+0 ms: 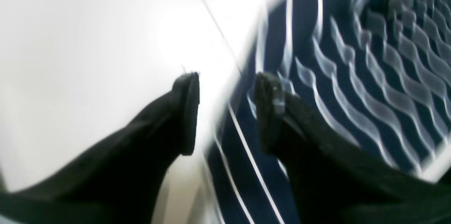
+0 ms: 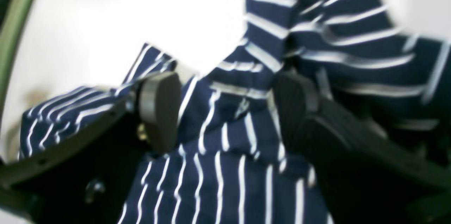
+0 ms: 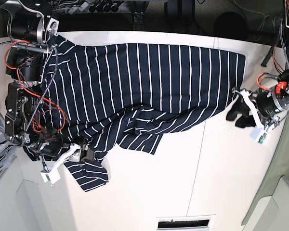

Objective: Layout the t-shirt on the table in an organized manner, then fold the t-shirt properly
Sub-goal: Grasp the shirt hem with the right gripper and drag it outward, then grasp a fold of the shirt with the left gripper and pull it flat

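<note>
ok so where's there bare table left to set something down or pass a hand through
Bare table runs along the base view's lower half, below the t-shirt, from its loose sleeve across to the left gripper. Crowded: the upper half under the shirt, and the bunched sleeve around the right gripper.

T-shirt [image 1: 352, 76] stripes motion-blurred; its upper corner behind the right arm [image 3: 29, 72].

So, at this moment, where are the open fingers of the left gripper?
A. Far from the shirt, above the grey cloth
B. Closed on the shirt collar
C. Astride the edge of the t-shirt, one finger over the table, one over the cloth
C: the left wrist view shows the left gripper open, one finger over the white table, the other over the t-shirt.
</note>
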Tool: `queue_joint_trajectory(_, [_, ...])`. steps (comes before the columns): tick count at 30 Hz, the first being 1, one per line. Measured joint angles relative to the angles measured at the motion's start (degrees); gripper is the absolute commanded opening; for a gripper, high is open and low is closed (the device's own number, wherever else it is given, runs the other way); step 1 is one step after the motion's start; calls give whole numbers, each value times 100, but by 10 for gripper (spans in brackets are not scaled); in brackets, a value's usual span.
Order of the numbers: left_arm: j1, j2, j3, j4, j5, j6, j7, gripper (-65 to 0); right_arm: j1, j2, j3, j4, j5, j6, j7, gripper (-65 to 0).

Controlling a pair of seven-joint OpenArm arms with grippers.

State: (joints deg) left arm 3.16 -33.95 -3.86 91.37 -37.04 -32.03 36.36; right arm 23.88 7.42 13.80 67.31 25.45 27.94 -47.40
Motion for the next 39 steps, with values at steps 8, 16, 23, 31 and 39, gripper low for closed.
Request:
queue_joint_trajectory(8, [-1484, 254, 1058, -577, 540, 501, -629, -467, -1488, -146, 4, 223, 212, 105, 275, -428])
queue_joint_trajectory(16, [-2863, 1515, 2962, -2669, 1165, 719, -1073, -650, -2024, -348, 11, 269, 313, 212, 619, -650])
queue_joint_trajectory(23, [-3362, 2461, 3692, -4542, 2098, 758, -1928, -650, -2022, -601, -2, 271, 264, 245, 597, -650])
queue_joint_trajectory(31, [-3475, 2811, 4044, -5261, 2430, 732, -2444, -650, -2055, -568, 4, 271, 195, 251, 608, -650])
queue_joint_trajectory(39, [-3687, 2363, 4054, -5368, 2614, 1381, -2393, -650, -2074, -568, 4, 293, -190, 315, 682, -650])
